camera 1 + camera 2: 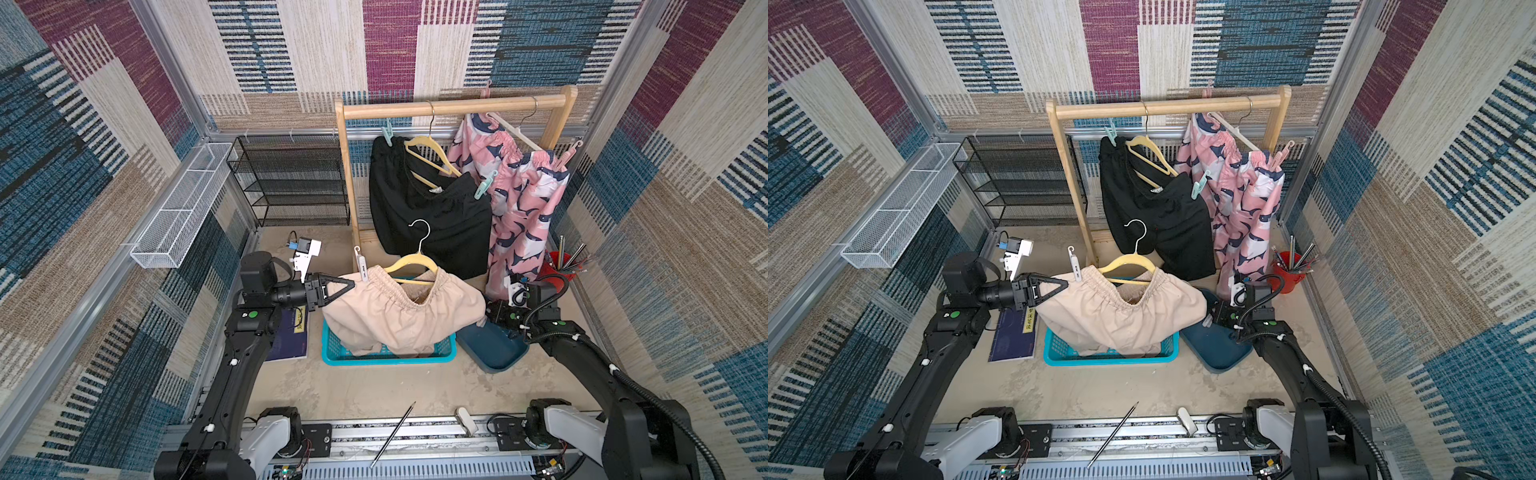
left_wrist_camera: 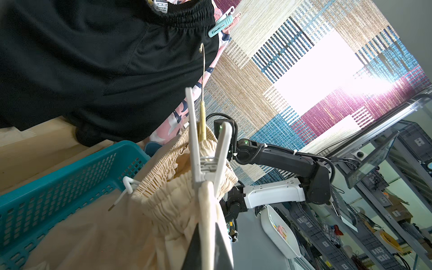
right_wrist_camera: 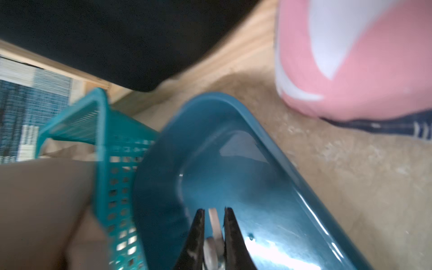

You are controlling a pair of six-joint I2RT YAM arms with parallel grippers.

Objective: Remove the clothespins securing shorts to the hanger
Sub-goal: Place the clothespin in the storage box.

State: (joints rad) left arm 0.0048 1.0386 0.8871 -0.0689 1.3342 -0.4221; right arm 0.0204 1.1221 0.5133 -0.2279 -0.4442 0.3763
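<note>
1. The left gripper, at the left end of the turquoise perforated plastic basket, has its jaws pressed together on a thin fold of the soft beige shorts at the gathered elastic waistband. Such limp cloth could slide out, dropping the shorts and the curved yellow hanger into the basket.
2. A slim white clothespin of hard plastic with a hook end stands clamped on that waistband, above the basket's left end, not yet removed. Pulled without squeezing its tails, it would likely drag the elastic and tug the fabric from the grip.
3. The right gripper hangs over the glossy dark blue tray, just right of the basket, jaws pinching a pale clothespin with a metal spring ring. Released near the rim, it may bounce off the smooth plastic.
4. Behind the basket, a mint clothespin grips the black shorts beside the pink printed shorts, both on the wooden rail.
</note>
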